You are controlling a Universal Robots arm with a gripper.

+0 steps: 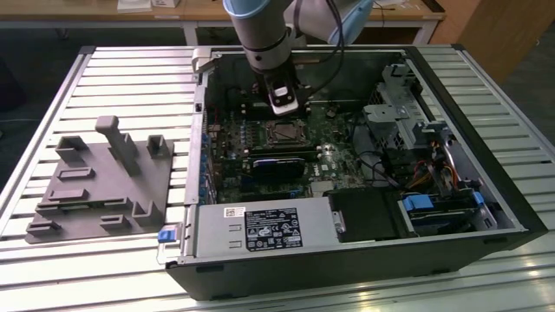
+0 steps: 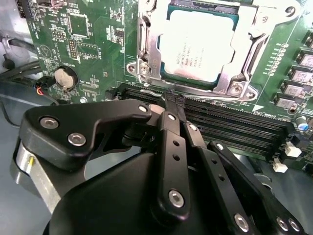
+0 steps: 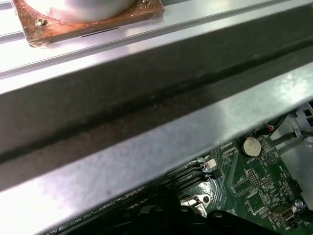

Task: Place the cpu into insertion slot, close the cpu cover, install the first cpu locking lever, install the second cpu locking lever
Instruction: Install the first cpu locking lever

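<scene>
- Because the work needs a firm base, the open case lies on its side on the slatted desk. So the inside faces up and the arm can come in from above. A grey fixture stands beside the case, at the exterior view's left.
- The board lies flat on the floor of the case, which lets each part be pressed straight down against it.
- The claw hangs low over the board. Its fingers are brought together to one narrow point and have hold of nothing. I judge this shape is for pushing or hooking a thin part, not for carrying something.
- The tip of the claw is over the long memory slots, just beside the near edge of the socket and not above its middle.
- The slot shows as a dark rim around the chip, between the chip and the metal frame.
- The cover lies down flat around the chip, so I judge it is already closed. Its cut-out middle leaves the pale top free.
- The cpu sits level inside the slot, under the cover, so the placing step looks done.
- A lever runs along one side of the cover. I cannot tell whether it is hooked.
</scene>
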